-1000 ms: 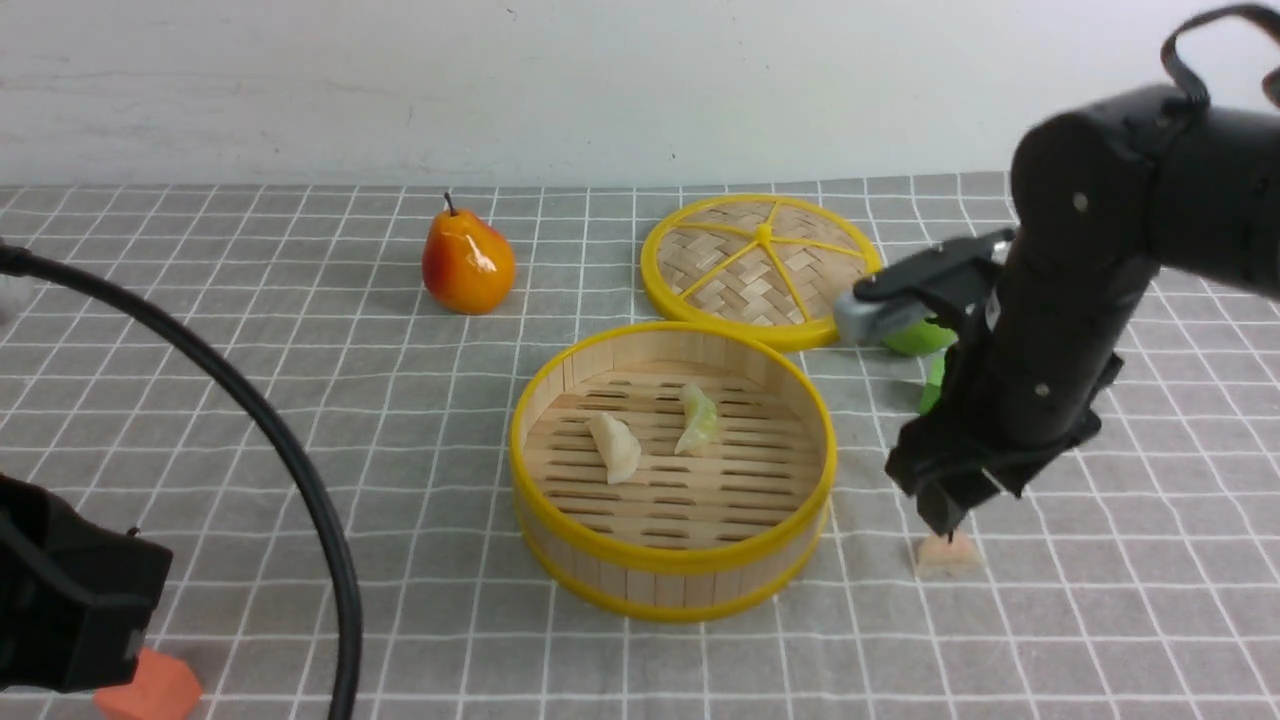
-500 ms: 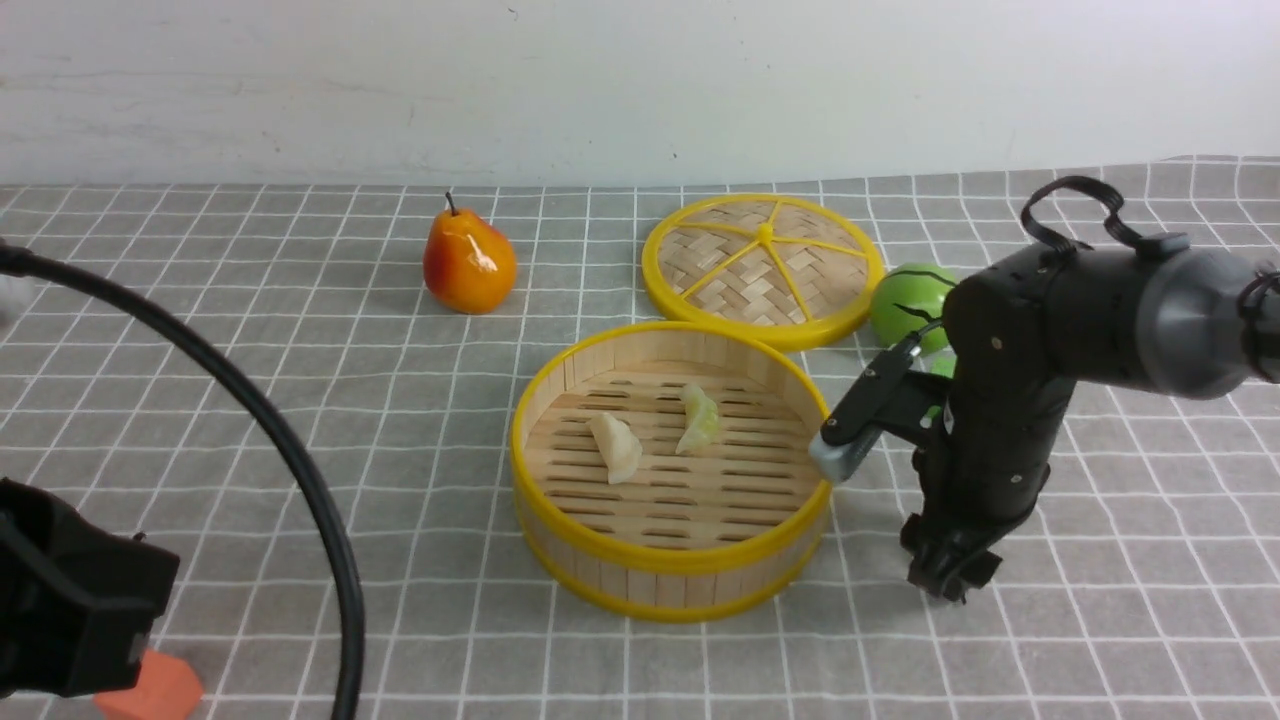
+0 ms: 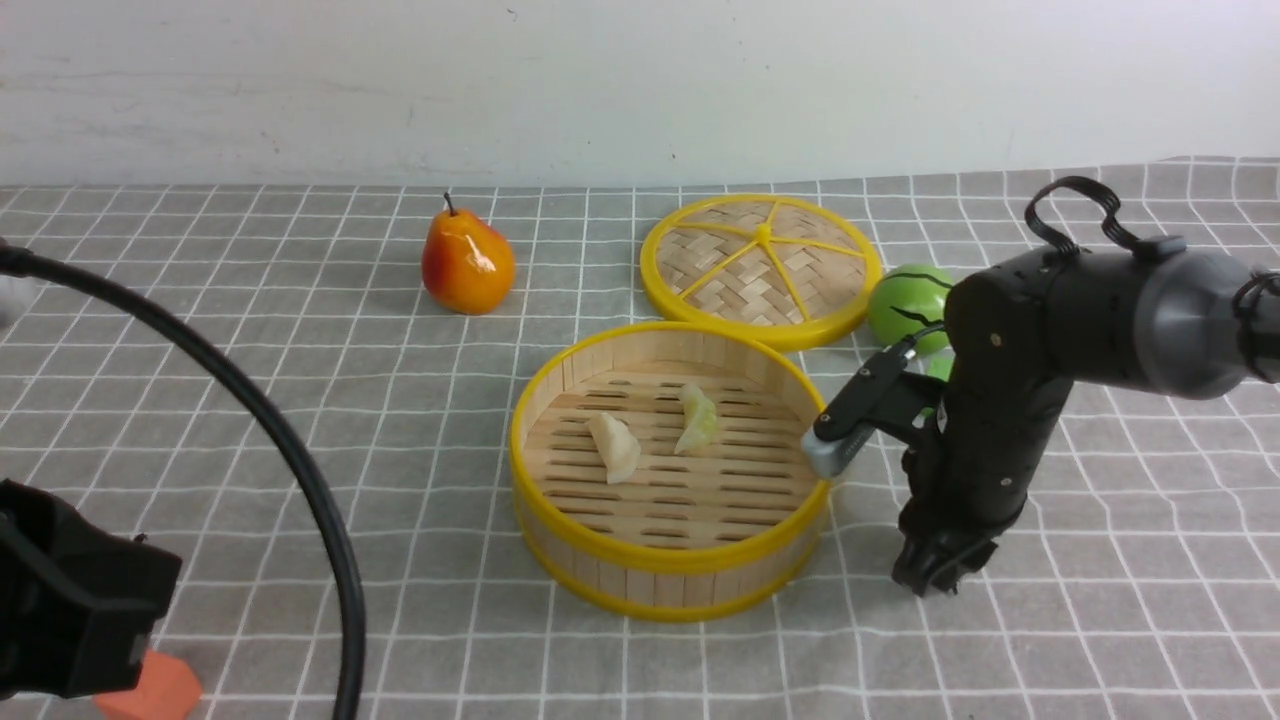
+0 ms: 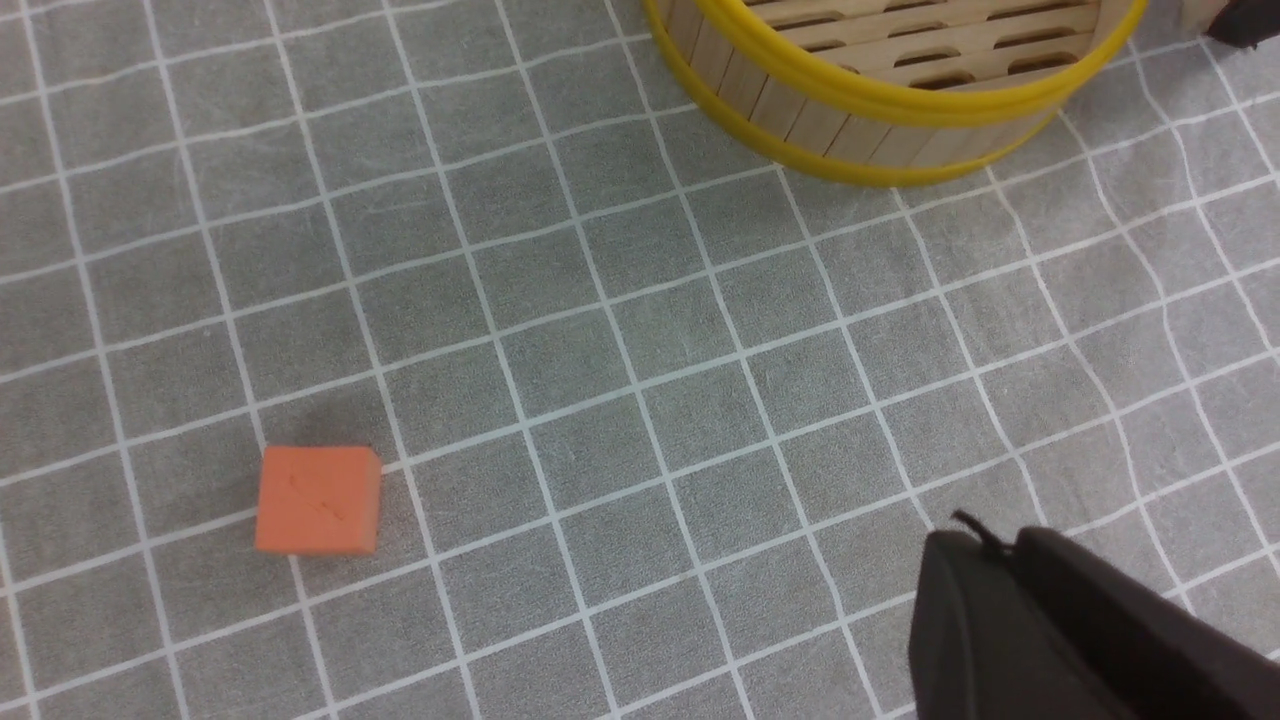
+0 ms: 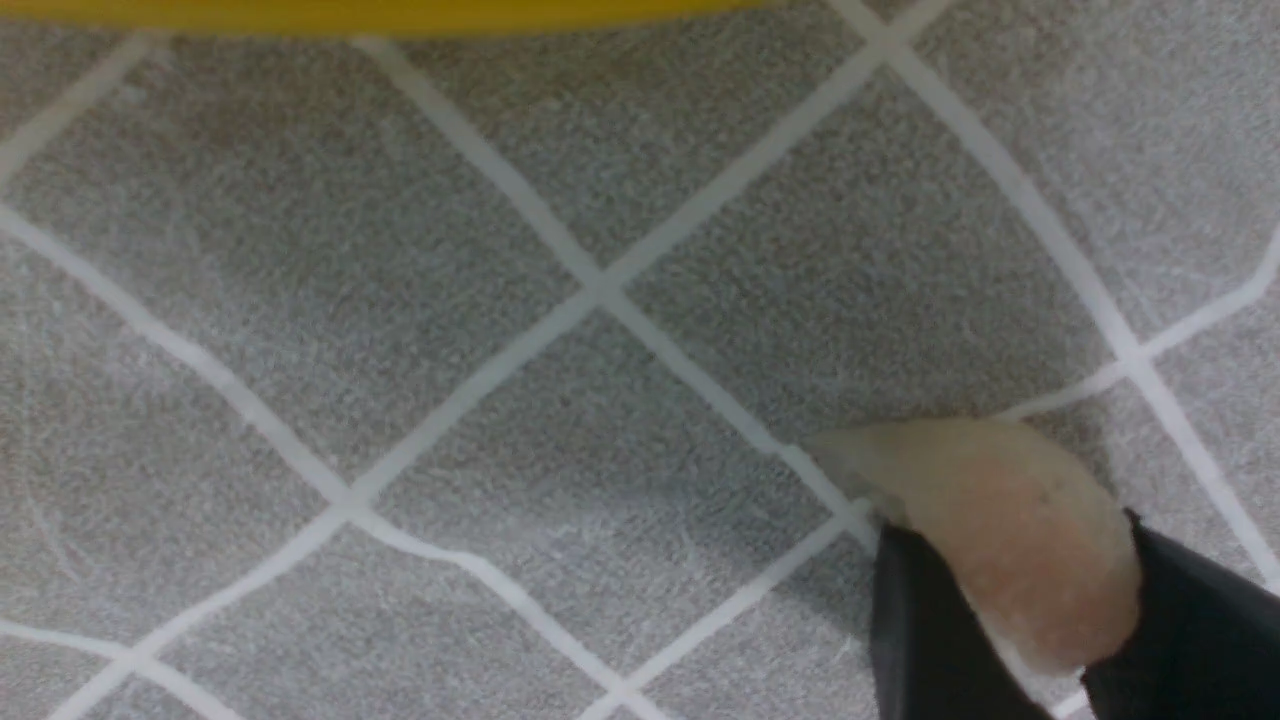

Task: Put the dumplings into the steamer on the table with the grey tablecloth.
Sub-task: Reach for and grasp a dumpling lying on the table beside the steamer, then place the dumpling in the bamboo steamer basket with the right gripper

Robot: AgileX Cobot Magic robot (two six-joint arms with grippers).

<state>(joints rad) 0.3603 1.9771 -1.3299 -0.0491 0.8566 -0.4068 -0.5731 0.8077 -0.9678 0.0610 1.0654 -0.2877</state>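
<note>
On a grey cloth point(image 3: 300, 400) sat the steamer point(image 3: 670, 565), holding the white dumpling point(image 3: 615, 447) and green dumpling point(image 3: 697, 418). Just right of it the right gripper point(image 3: 930, 580), tips down, pinched the pink dumpling point(image 5: 1000, 530) on the cloth, one end poking past its fingers point(image 5: 920, 620). The left gripper point(image 4: 990, 545), shut and empty, was well left.

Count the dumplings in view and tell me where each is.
3. The white dumpling and the green dumpling lie on the steamer's slatted floor. The pink dumpling sits on the grey tablecloth, gripped by the right claw, hidden in the front view.
</note>
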